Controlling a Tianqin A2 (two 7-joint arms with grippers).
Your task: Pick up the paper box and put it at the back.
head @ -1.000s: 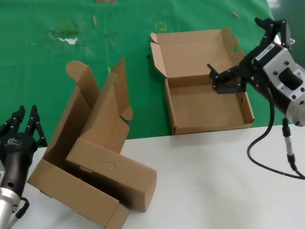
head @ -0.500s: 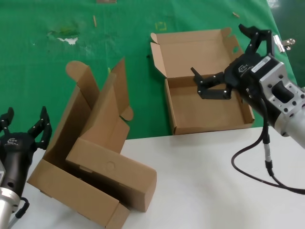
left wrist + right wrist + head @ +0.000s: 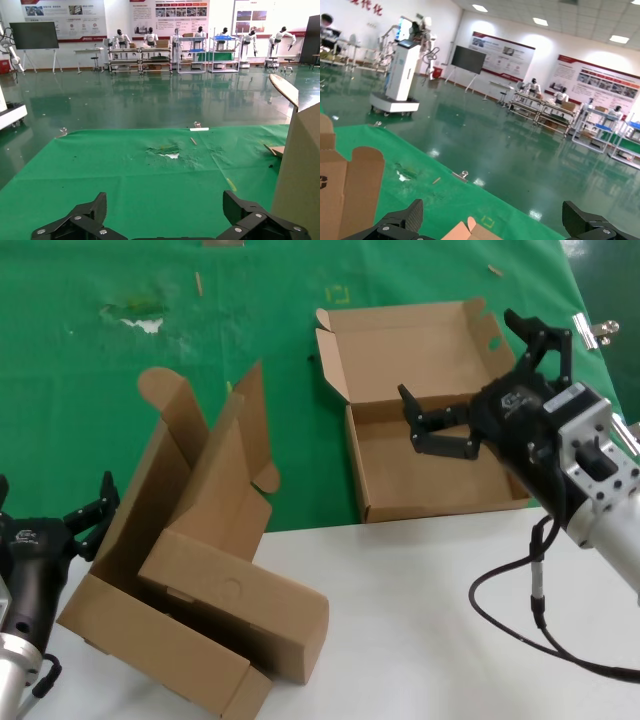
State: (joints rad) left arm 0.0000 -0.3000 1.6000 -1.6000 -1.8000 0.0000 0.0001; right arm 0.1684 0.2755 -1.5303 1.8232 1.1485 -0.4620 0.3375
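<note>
Paper box (image 3: 432, 408) lies open on the green cloth (image 3: 120, 360). At the far left, the left gripper (image 3: 55, 512) waits, fingers wide apart. Right gripper (image 3: 480, 380) hovers over the box, fingers spread, holding nothing.

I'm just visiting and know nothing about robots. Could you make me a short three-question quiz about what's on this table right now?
1. True or false: the paper box lies open on the green cloth.
2. Which gripper hangs over that box: A) left, B) right?
3. Fill in: the tall carton and the long carton stand near the ____ gripper.

Key:
1. True.
2. B: the right gripper, open, is above it.
3. Left: the left gripper, open, is beside them.
</note>
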